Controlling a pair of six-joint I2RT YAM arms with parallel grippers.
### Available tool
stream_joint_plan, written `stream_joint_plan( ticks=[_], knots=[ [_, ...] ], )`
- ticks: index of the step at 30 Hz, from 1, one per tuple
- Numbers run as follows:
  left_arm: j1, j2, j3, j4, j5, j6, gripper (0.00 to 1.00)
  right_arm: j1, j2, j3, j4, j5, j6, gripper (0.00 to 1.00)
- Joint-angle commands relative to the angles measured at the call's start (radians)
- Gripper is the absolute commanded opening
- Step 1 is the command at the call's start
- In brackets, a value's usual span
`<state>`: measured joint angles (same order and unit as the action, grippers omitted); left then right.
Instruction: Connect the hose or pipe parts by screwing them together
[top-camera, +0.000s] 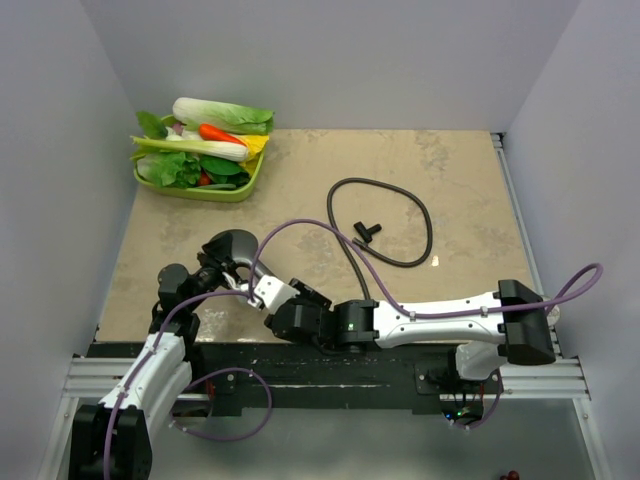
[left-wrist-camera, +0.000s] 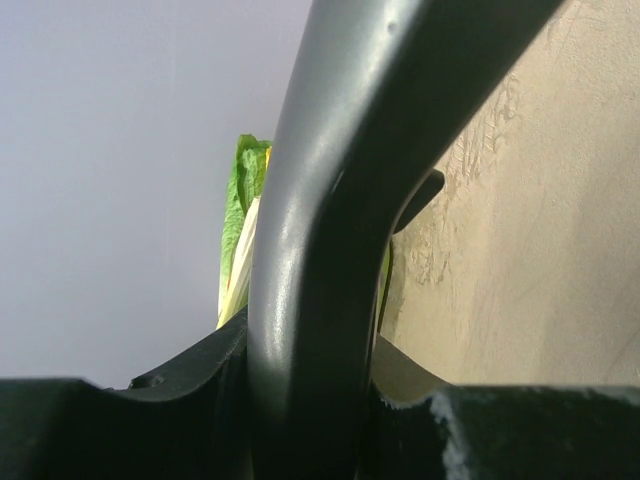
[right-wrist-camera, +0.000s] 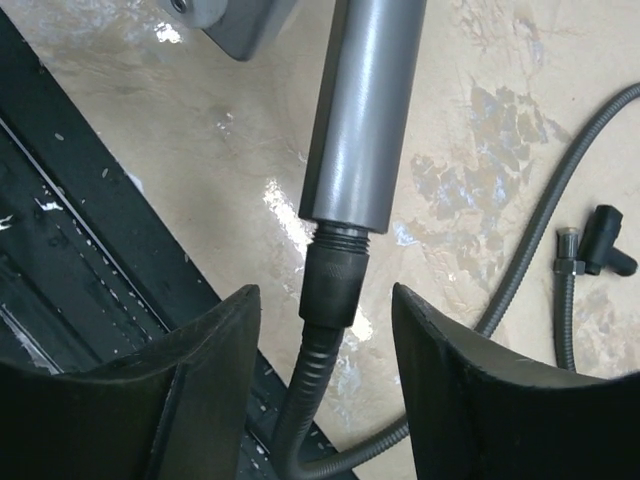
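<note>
The dark grey shower head (top-camera: 232, 245) is held above the near left of the table, with my left gripper (top-camera: 213, 273) shut on its curved neck (left-wrist-camera: 320, 250). Its straight handle (right-wrist-camera: 365, 110) points toward my right gripper (right-wrist-camera: 322, 300). The hose's end nut (right-wrist-camera: 335, 275) sits on the handle's thread, and a few turns of thread show above it. That nut lies between my open right fingers (right-wrist-camera: 210, 350), with a gap on each side. The hose (top-camera: 425, 215) loops over the table's middle. Its free end nut (right-wrist-camera: 567, 245) rests by a black T-shaped piece (right-wrist-camera: 605, 238).
A green tray (top-camera: 240, 193) of toy vegetables stands at the back left corner. White walls close in the table on three sides. A black rail (right-wrist-camera: 60, 250) runs along the near edge, just under the right gripper. Purple cables (top-camera: 300, 225) arc over both arms.
</note>
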<state>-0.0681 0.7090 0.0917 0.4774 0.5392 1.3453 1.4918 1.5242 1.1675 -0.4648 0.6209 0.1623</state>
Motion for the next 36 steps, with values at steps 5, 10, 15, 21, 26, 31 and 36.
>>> stream_joint_plan(
  ticks=[5, 10, 15, 21, 26, 31, 36],
  knots=[
    [-0.002, -0.011, 0.045, 0.081, 0.034, -0.028, 0.0, 0.001, 0.022, 0.047, 0.123, 0.007, -0.033, 0.41],
    [-0.002, -0.013, 0.045, 0.078, 0.031, -0.025, 0.0, 0.001, 0.034, 0.046, 0.137, -0.015, -0.026, 0.16],
    [-0.002, -0.014, 0.045, 0.078, 0.033, -0.023, 0.0, -0.013, 0.001, 0.024, 0.152, -0.026, 0.002, 0.0],
    [-0.002, -0.022, 0.042, 0.079, 0.036, -0.028, 0.0, -0.16, -0.142, -0.103, 0.294, -0.283, 0.152, 0.0],
    [-0.002, -0.026, 0.042, 0.081, 0.03, -0.026, 0.0, -0.294, -0.214, -0.238, 0.501, -0.551, 0.307, 0.0],
    [-0.002, -0.031, 0.048, 0.079, 0.036, -0.028, 0.0, -0.412, -0.188, -0.308, 0.702, -0.873, 0.413, 0.0],
    [-0.002, -0.043, 0.048, 0.067, 0.036, -0.028, 0.0, -0.488, -0.144, -0.399, 0.94, -1.058, 0.6, 0.0]
  ],
)
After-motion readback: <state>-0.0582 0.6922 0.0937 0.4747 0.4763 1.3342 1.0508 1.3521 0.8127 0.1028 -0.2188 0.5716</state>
